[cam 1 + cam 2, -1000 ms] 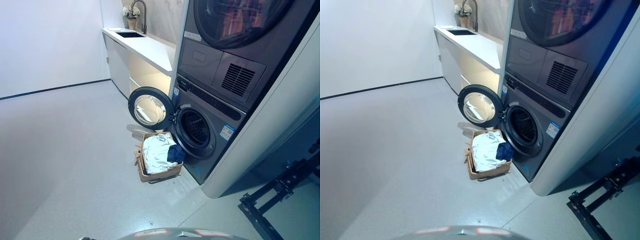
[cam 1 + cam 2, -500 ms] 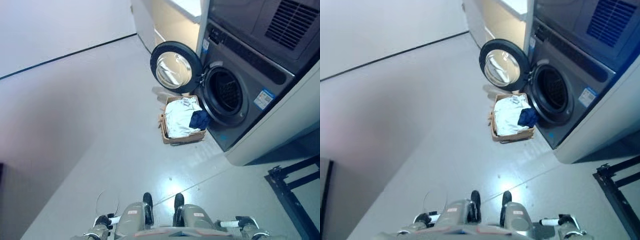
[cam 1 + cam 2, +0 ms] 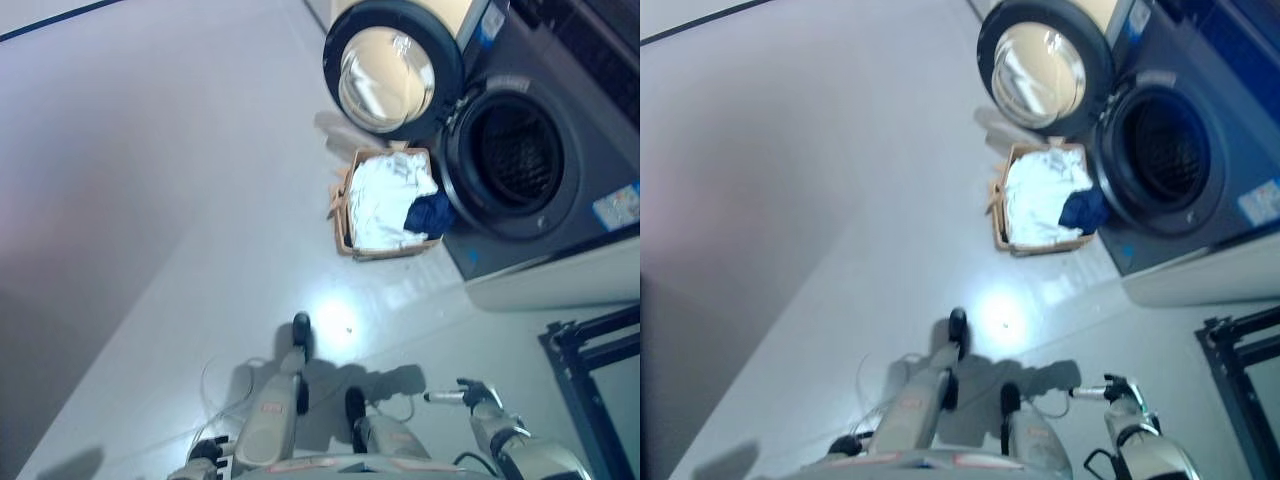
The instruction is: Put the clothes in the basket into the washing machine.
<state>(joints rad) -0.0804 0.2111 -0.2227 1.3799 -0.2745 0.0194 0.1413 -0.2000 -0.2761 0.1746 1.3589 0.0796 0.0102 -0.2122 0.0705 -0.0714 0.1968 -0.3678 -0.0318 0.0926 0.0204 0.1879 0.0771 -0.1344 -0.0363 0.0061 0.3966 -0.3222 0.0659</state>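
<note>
The robot is standing well short of the basket [image 3: 385, 205] of clothes [image 3: 390, 195] beside the open washer [image 3: 520, 155], right hand [image 3: 480, 400] fingers unclear, left hand only partly seen, needing to approach first.

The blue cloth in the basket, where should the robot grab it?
Best guess: pinch the top of the blue cloth, coming from above. It lies bunched on the white clothes at the basket's corner nearest the washing machine's open drum, so nothing covers it. The right hand is far from it and must get close first.
</note>
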